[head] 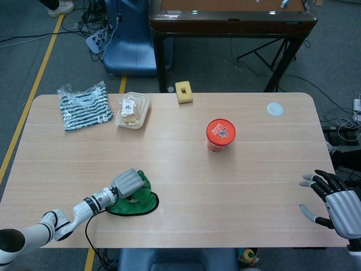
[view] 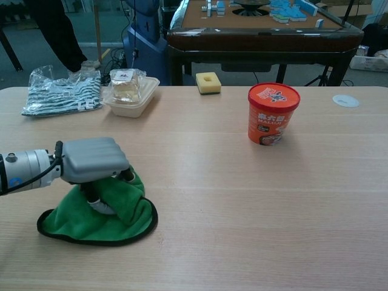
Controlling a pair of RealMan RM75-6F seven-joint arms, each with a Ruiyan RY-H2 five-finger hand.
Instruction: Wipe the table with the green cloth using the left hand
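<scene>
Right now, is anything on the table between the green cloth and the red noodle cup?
Nothing: in the head view, bare wood runs from the green cloth under the left hand to the noodle cup.

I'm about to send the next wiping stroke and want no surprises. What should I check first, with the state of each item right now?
1. Left hand rests on the green cloth: ok.
2. Cloth lies flat: not ok, bunched under the hand.
3. Cloth fully on the table: ok.
4. Red cup well apart from the cloth: ok.
5. Right hand clear, at the right edge: ok.
6. Pressing force on the cloth: cannot tell.
</scene>
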